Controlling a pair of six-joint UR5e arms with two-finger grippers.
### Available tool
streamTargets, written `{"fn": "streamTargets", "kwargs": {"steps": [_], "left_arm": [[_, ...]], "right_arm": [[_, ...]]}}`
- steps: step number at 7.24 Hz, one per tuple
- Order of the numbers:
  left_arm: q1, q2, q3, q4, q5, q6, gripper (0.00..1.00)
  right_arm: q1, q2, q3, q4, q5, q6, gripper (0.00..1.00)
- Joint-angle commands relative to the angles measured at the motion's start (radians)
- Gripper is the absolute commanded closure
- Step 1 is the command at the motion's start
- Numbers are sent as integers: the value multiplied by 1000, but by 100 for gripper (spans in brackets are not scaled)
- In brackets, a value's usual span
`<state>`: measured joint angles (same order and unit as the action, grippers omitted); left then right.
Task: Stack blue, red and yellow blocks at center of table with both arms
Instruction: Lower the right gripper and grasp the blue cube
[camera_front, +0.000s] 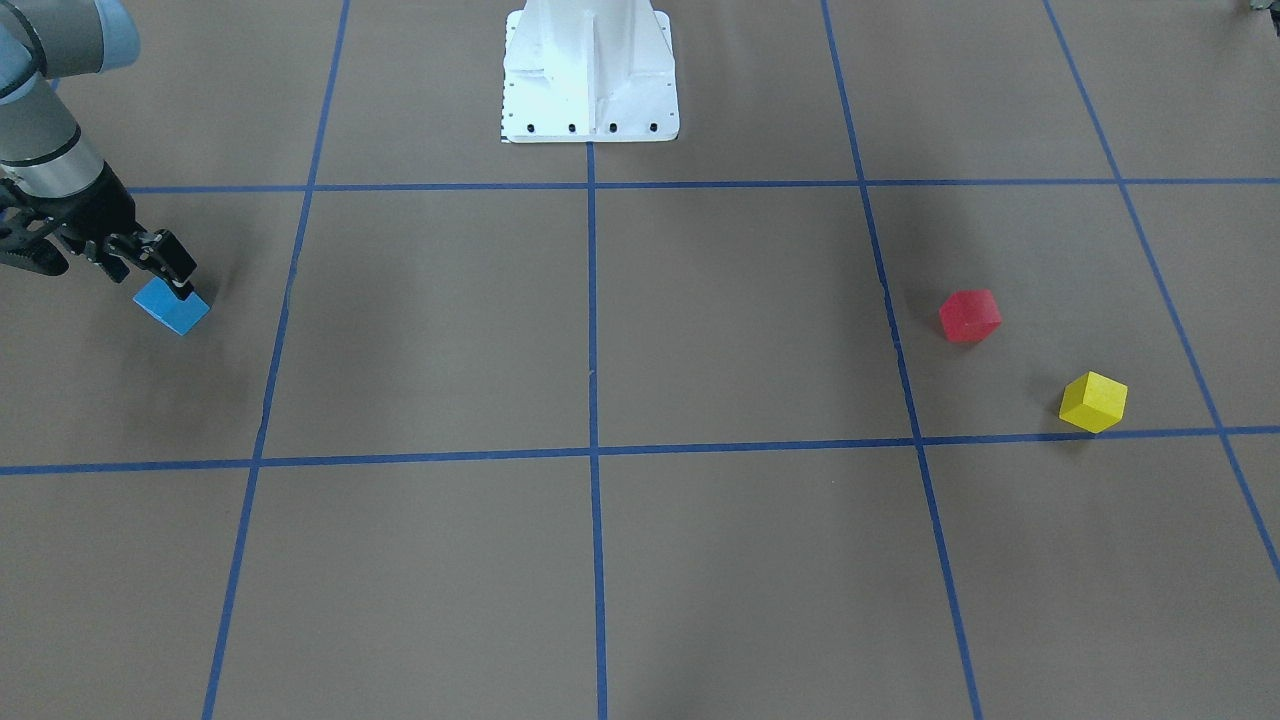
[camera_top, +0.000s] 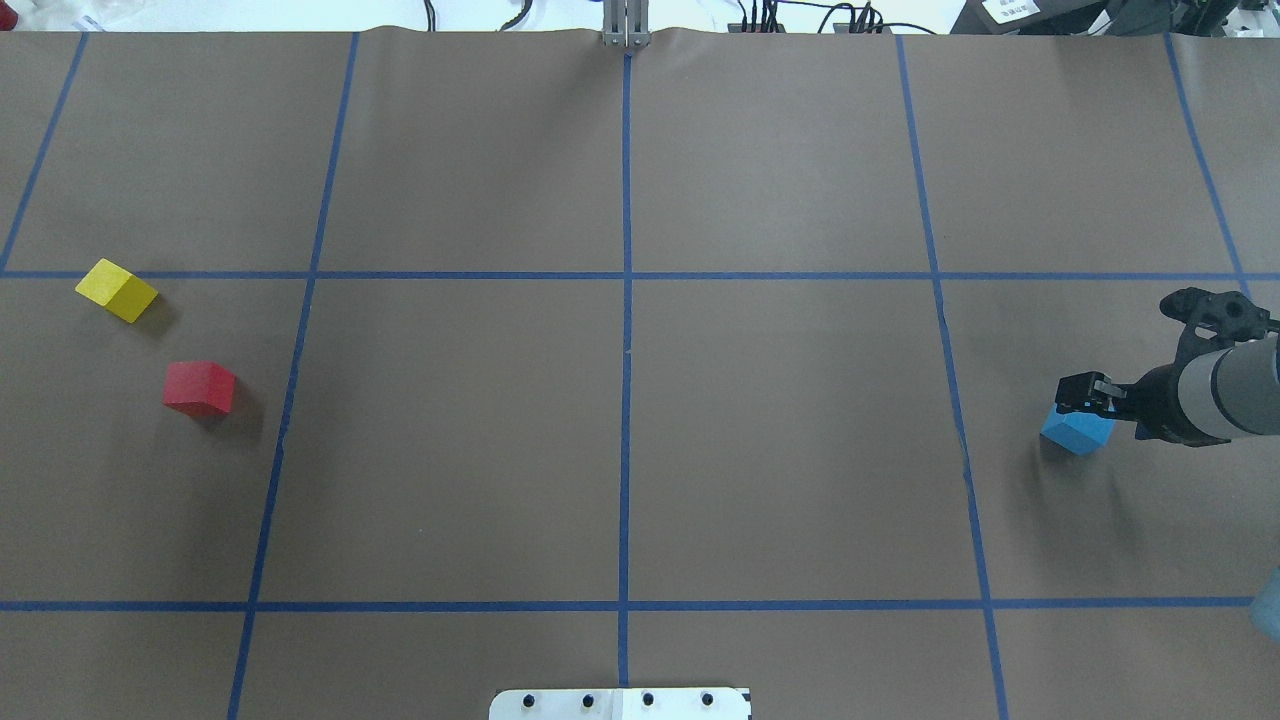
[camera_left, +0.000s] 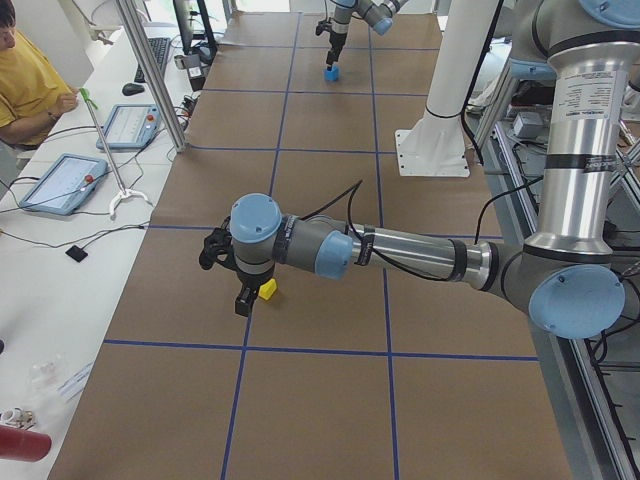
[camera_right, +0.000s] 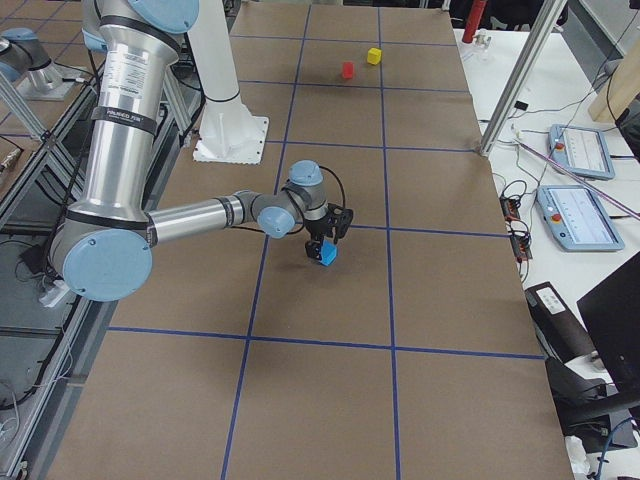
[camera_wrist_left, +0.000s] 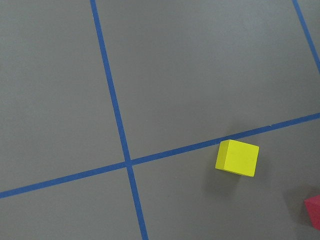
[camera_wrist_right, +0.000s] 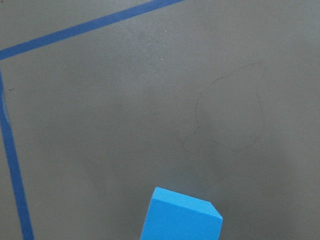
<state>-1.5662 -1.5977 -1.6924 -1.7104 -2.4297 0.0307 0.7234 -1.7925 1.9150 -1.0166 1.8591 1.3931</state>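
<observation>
No block stands at the middle of the table (camera_top: 780, 450), mid-frame in the overhead view, so there is no stack yet and all three placings remain.

My left gripper (camera_left: 242, 296) shows only in the left side view, centre-left of that frame. It hangs just beside the yellow block (camera_left: 267, 290), and I cannot tell whether its jaws are spread or pressed together.

My right gripper (camera_top: 1082, 398), at the right edge of the overhead view, seems to pinch the blue block (camera_top: 1077, 432). One finger lies against the block's top edge and the other is hidden. Whether the block is off the surface I cannot say.

The red block (camera_top: 199, 388) and the yellow one lie near each other at the left edge of the overhead view, well apart from the middle.

I judge the work barely begun: the first block is gripped and nothing has been brought to the centre.
</observation>
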Motion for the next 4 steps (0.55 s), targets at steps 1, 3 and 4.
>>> {"fn": "streamTargets", "kwargs": {"steps": [1, 3, 4], "left_arm": [[0, 1, 2, -12, 0, 0, 1], [0, 1, 2, -17, 0, 0, 1], [0, 1, 2, -17, 0, 0, 0]], "right_arm": [[-33, 7, -11, -5, -53, 70, 6], [-53, 44, -52, -7, -86, 95, 7], [-61, 44, -57, -8, -107, 107, 49]]}}
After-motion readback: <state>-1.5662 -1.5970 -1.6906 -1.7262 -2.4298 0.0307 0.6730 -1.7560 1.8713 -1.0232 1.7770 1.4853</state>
